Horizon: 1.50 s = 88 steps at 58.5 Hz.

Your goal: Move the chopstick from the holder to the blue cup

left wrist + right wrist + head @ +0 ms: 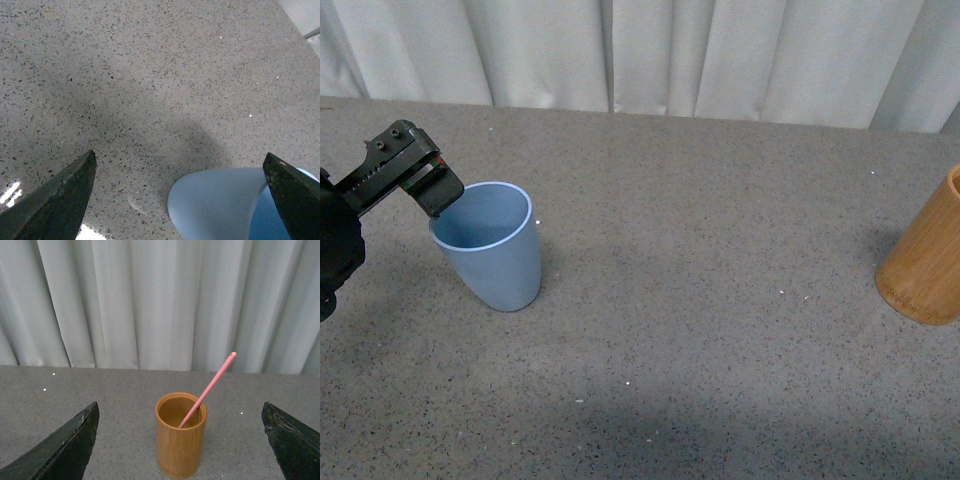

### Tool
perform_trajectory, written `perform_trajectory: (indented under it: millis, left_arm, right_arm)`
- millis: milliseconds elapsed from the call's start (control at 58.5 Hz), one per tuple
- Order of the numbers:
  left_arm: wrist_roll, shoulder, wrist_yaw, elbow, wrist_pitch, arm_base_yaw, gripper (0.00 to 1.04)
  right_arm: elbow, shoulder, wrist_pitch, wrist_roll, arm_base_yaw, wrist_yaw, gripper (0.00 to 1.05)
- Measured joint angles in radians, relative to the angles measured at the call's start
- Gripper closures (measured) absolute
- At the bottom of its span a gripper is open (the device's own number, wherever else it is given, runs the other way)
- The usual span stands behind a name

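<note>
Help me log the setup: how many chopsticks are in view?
1. The chopstick leans in the holder, seen from the right wrist; the blue cup shows none. Shorter hidden ones cannot be ruled out.

Cup (490, 250): light blue, paler rim.
Holder (181, 440): orange-brown, plain.
Chopstick (210, 387): salmon-pink.
Table (720, 330) under the cup: grey with fine dark speckles.
Curtain (670, 50) behind the cup: white, vertical folds.

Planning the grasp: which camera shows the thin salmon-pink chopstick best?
The right wrist view: the thin salmon-pink chopstick leans in the orange-brown wooden cylinder holder, its upper part clear against the curtain. The front view shows only the holder, cropped at the edge, no stick. The left wrist view shows none of it.
</note>
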<state>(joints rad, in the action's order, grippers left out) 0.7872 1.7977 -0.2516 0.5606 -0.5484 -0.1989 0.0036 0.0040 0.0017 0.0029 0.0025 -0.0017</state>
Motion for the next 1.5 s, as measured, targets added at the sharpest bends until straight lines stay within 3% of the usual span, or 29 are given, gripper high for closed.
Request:
perform_trajectory:
  millis: [513, 940, 1281, 1350, 1504]
  left_arm:
    - [0.005, -0.035, 0.015, -0.009, -0.005, 0.020, 0.07]
    - [-0.004, -0.055, 0.024, -0.060, -0.024, -0.051, 0.07]
    - [-0.014, -0.011, 0.016, -0.060, -0.017, -0.052, 0.07]
    - [-0.019, -0.002, 0.006, -0.060, -0.017, -0.052, 0.14]
    - [-0.018, 0.009, 0.012, -0.060, -0.026, -0.052, 0.41]
  right_arm:
    - [0.000, 0.000, 0.000, 0.000, 0.000, 0.000, 0.10]
    - [0.000, 0.000, 0.000, 0.000, 0.000, 0.000, 0.10]
    - [0.000, 0.000, 0.000, 0.000, 0.000, 0.000, 0.10]
    - [0.000, 0.000, 0.000, 0.000, 0.000, 0.000, 0.10]
    - [0.000, 0.000, 0.000, 0.000, 0.000, 0.000, 0.10]
